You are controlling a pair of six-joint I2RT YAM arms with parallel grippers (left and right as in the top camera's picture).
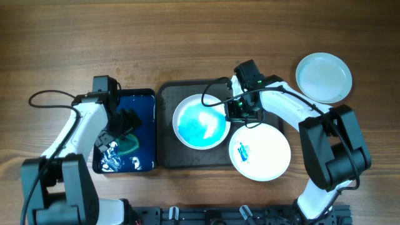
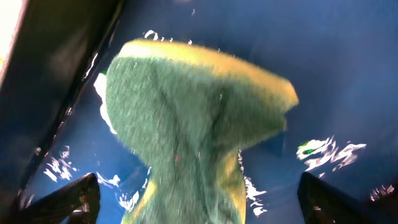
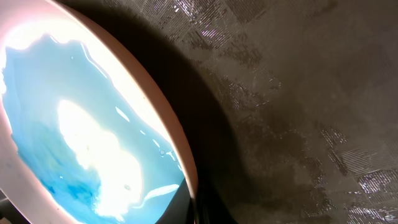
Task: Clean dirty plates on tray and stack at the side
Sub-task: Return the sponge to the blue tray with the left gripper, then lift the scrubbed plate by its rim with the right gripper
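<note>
Right end effector (image 1: 240, 114) is clamped on the right rim of the smeared plate (image 1: 200, 122), which lies in the tray (image 1: 167, 156). Only the right wrist view shows that rim standing over a broad shadow on the tray's textured floor. Left end effector (image 1: 123, 129) hangs over the blue tray (image 1: 147, 103) with its jaws spread wide. The left wrist view shows both fingers (image 2: 68, 199) clear of the green sponge (image 2: 193, 124) (bent, among water droplets). Overhead only: a scribbled plate (image 1: 259, 152) overlaps the tray's lower right corner, and a clean plate (image 1: 323, 77) sits apart on the wooden table (image 1: 187, 37). The tray's long axis runs left-right, and all plates face up.
</note>
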